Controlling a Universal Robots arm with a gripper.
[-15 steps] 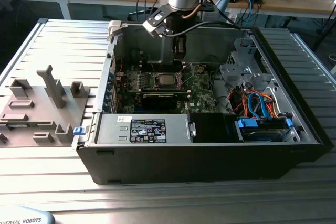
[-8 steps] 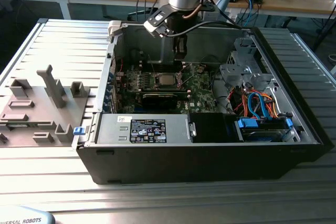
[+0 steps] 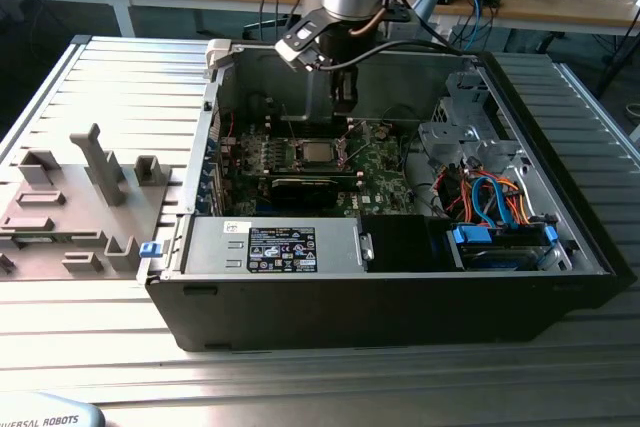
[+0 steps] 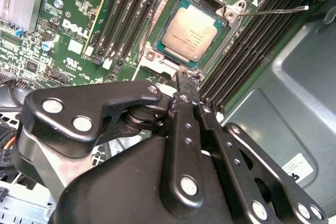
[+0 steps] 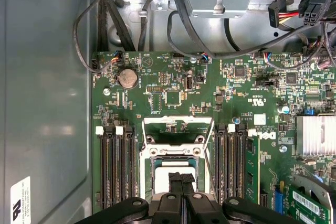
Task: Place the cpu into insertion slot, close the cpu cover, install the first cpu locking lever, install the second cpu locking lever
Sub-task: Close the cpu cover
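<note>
End effector (image 4: 179, 78), clenched and empty, hangs just above the cpu (image 4: 191, 32), judged delivered since it lies seated in the insertion slot (image 4: 156, 60); cpu cover (image 5: 177, 120) beyond stands open.

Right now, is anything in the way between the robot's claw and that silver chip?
Nothing visible. The chip already lies in its socket, its top bare, and the gripper hangs close by it with open air between.

Bright, even room light; soft sheen on cpu (image 4: 189, 34) top; computer case (image 3: 400, 307) interior shadowed, dim.
</note>
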